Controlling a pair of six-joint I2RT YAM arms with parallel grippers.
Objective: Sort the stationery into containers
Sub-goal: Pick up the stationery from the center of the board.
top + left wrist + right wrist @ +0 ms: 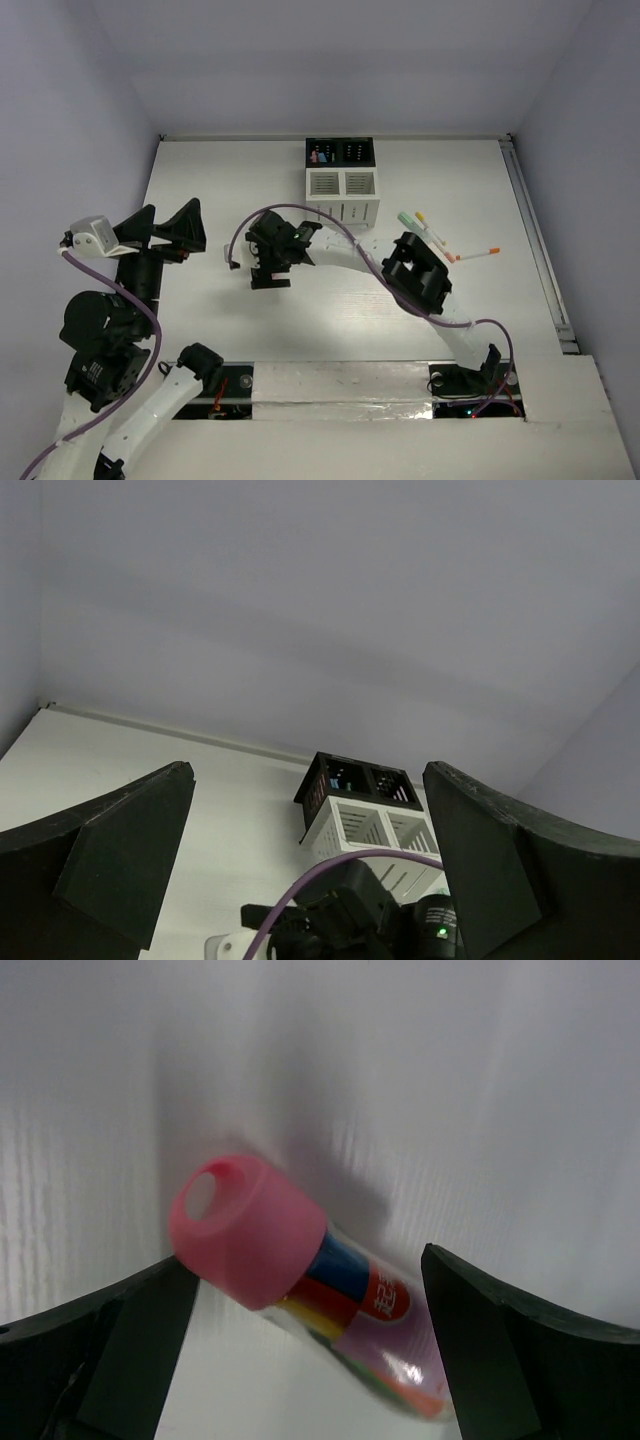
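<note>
A thick clear tube with a pink cap (pixel 250 1230) and an orange far end lies on the white table, between the fingers of my right gripper (pixel 308 1260). The jaws stand open on either side of it. In the top view the right gripper (pixel 268 276) points down at the table in front of the containers (pixel 341 180) and hides the tube. A mint green marker (pixel 409 220), a yellow one (pixel 431 233) and an orange-tipped one (pixel 478 254) lie to the right. My left gripper (pixel 168 222) is open, empty and raised at the left, facing the containers (pixel 365 810).
The back left black compartment (pixel 320 154) holds blue and pink sticks. The right arm's purple cable (pixel 300 212) arcs in front of the white compartments. A rail (pixel 540 250) runs along the table's right edge.
</note>
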